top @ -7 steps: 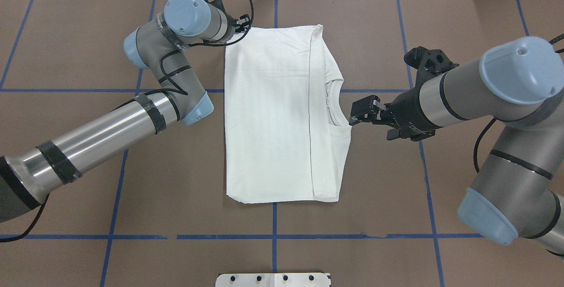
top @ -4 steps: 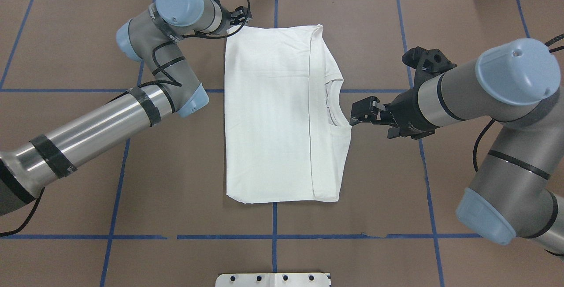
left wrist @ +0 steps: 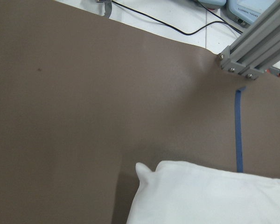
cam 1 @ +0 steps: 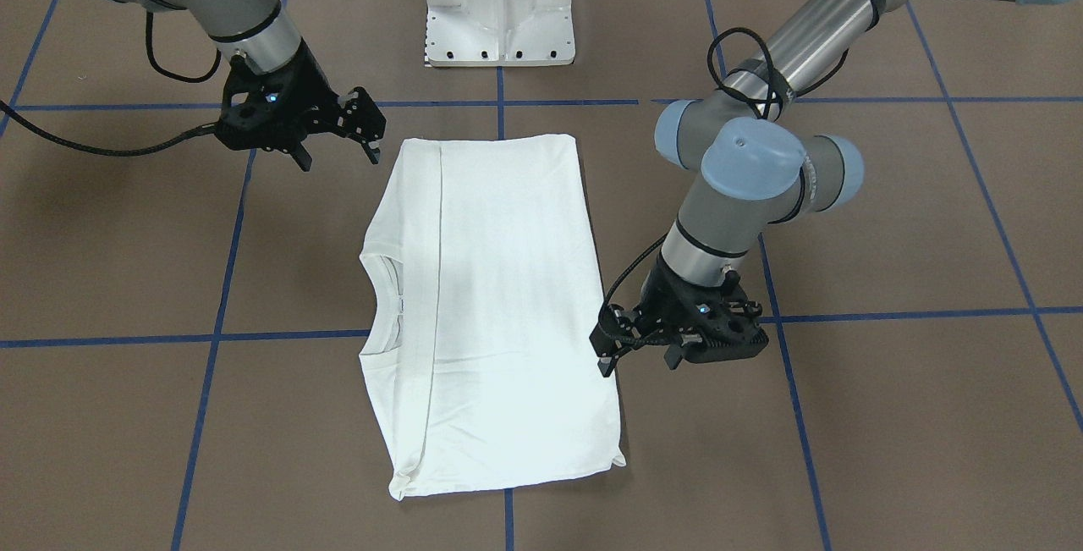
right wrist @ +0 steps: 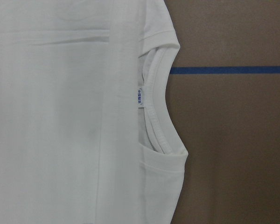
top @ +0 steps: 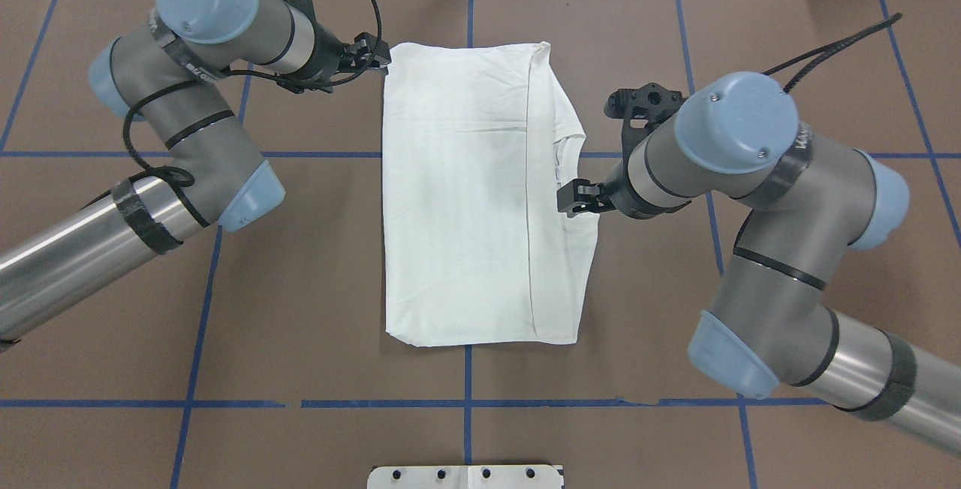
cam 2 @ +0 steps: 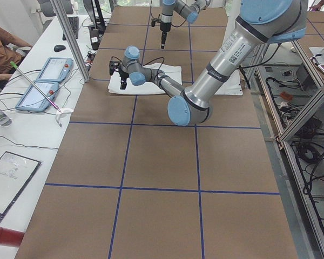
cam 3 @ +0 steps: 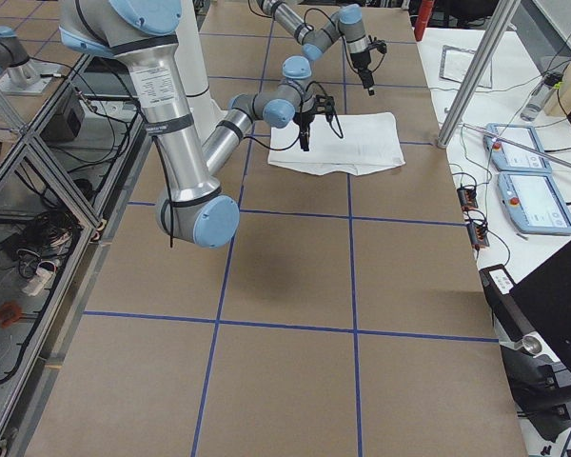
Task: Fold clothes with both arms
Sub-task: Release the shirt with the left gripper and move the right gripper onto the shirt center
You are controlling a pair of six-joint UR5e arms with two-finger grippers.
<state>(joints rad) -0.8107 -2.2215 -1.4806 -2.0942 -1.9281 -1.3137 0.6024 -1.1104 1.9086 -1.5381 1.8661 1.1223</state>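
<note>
Found the shirt [top: 458, 196] flat at the middle of the table [top: 300, 286], collar [right wrist: 158, 116] toward 3 o'clock, hem already folded up to the collar. Saw the left gripper [top: 378, 53] by its 11 o'clock corner and the right gripper [top: 567, 200] over the collar, both with fingers spread, pinching nothing. Judged the side folds left to do.

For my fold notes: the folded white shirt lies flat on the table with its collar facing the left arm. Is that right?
Not quite. The collar of the folded white shirt faces the right arm, whose end effector hovers by it, as the overhead exterior view shows. The shirt does lie flat on the table.
</note>
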